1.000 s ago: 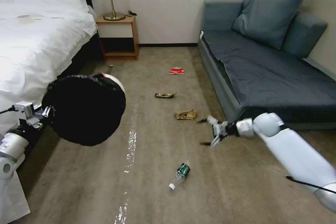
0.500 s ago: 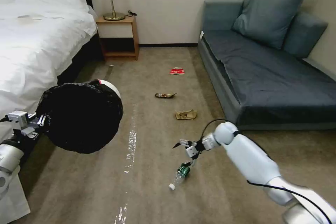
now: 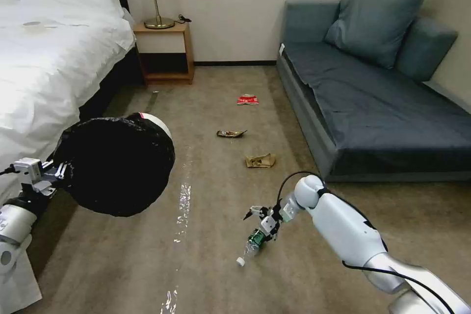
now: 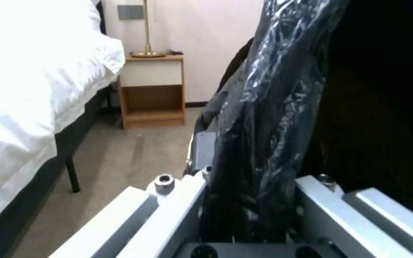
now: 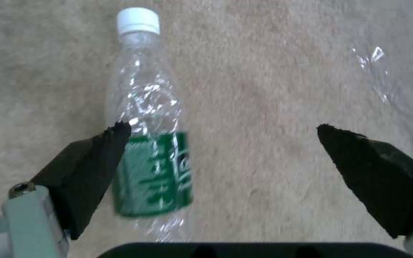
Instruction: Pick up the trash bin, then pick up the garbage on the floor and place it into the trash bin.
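1. The left pincer pinches the rim of the trash bin and holds it in the air, beside the bed. In the left wrist view its fingers press the black bag from both sides.
2. The bin is tilted, with its black opening turned toward the camera.
3. The right pincer is low over the carpet, spread wide, just at the plastic bottle.
4. In the right wrist view one finger is at the green label of the bottle; the other finger is well apart from it.
5. More garbage lies farther on the floor: a brown paper bag, a dark wrapper and a red-and-white packet.
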You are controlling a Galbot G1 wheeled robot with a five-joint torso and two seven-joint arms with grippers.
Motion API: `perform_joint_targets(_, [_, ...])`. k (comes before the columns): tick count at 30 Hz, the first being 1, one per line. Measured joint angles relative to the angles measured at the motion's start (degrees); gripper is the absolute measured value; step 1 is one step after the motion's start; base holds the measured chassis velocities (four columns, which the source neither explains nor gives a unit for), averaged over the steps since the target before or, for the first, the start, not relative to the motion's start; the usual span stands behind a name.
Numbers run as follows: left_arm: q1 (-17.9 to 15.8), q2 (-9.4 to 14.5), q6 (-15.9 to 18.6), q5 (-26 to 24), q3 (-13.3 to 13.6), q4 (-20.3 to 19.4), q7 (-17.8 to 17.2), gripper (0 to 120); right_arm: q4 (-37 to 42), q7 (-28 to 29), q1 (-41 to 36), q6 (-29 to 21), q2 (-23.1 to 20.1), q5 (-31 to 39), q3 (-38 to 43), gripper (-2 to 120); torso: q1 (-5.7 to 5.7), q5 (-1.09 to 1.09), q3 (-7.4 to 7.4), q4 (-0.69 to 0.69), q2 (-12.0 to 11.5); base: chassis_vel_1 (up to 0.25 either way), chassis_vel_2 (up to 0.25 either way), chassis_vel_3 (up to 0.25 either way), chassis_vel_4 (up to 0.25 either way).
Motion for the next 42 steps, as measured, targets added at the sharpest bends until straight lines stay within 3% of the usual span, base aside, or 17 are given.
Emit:
perform_joint_targets(6, [1.0,-0.4,-0.1,0.0,-0.5,-0.2,-0.1,1,-3.9,0.8,1.5,0.9,3.1,-4.9,-0.1,100,0.00,-0.01,0.00,0.02,0.0,0.000,0.000,0.000,0.000])
perform_joint_targets(18, [0.8,-1.9,-0.7,0.5,0.6,-0.1,0.0,1,-6.0,1.8,0.9,1.7,2.3,-6.1,-2.0,100,0.00,-0.01,0.00,-0.01,0.0,0.000,0.000,0.000,0.000])
perform_joint_targets(28, [1.5,-3.8,-1.2,1.5,0.9,-0.9,0.4,1,-11.5,4.6,1.4,3.6,4.5,-10.3,-1.4,100,0.00,0.00,0.00,0.01,0.0,0.000,0.000,0.000,0.000])
perform_joint_targets(42, [1.7,-3.9,-1.4,1.0,0.8,-1.2,0.9,1,-15.6,8.8,2.9,4.6,6.0,-15.1,-2.2,100,0.00,0.00,0.00,0.00,0.0,0.000,0.000,0.000,0.000])
